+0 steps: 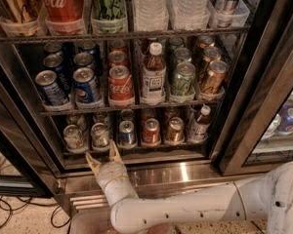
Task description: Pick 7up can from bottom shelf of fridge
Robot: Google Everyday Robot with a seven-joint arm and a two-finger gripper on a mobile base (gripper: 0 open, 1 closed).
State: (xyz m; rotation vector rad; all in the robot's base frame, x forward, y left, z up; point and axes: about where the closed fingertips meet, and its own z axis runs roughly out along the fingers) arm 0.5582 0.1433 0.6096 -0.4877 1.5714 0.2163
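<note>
Gripper (101, 152) is empty, fingers spread, touching nothing, just below the bottom shelf (156, 148). 7up can (100, 135) sits directly above, label unreadable. Higher up: Coca-Cola can (120, 85), Pepsi can (86, 86).

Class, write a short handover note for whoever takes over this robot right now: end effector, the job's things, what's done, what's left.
The end effector is open and empty, in front of the steel base of the fridge, just below the bottom shelf.
The 7up can stands near the shelf's left end, untouched.
Done: approach only.
Left: reach in, grip the can, lift it out.
</note>
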